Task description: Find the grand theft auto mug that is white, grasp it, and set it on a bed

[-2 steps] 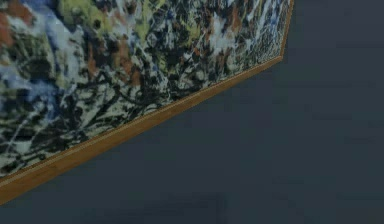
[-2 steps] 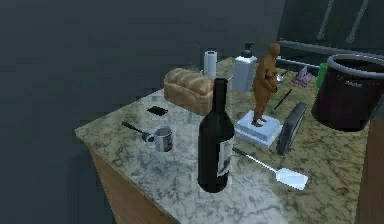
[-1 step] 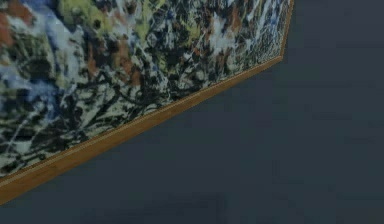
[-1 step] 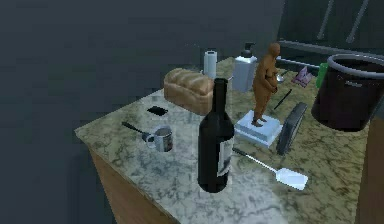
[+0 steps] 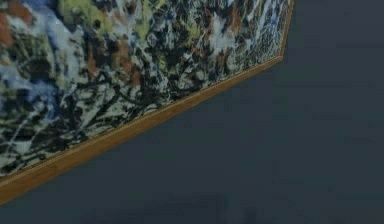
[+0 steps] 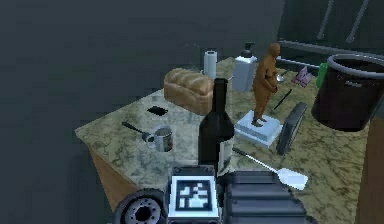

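Mug (image 6: 160,137) found, it seems: small and pale, it stands on the speckled table (image 6: 105,133), just left of a wine bottle (image 6: 218,125). A bread loaf (image 6: 190,88) and a brown statue (image 6: 264,80) sit farther back. The gripper (image 6: 140,210) is low by the table edge; I cannot tell if it holds anything. Left to do: grab it, carry it to a bed.
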You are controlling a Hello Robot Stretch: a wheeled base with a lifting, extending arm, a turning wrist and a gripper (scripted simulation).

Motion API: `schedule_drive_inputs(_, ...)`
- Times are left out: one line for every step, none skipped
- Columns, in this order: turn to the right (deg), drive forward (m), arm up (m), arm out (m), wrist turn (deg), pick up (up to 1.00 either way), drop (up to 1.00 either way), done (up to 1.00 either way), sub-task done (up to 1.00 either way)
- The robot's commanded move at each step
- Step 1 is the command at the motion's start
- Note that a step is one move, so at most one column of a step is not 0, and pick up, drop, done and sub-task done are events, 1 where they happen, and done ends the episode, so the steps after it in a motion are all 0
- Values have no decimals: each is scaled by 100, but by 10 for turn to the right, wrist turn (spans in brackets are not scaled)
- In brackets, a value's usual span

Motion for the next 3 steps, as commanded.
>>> schedule_drive_inputs(0, 0, 0, 24, 0, 0, 0, 0, 0)
schedule_drive_inputs(0, 0, 0, 0, 450, 0, 0, 0, 0)
schedule_drive_inputs(0, 0, 0, 0, 450, 0, 0, 0, 0)
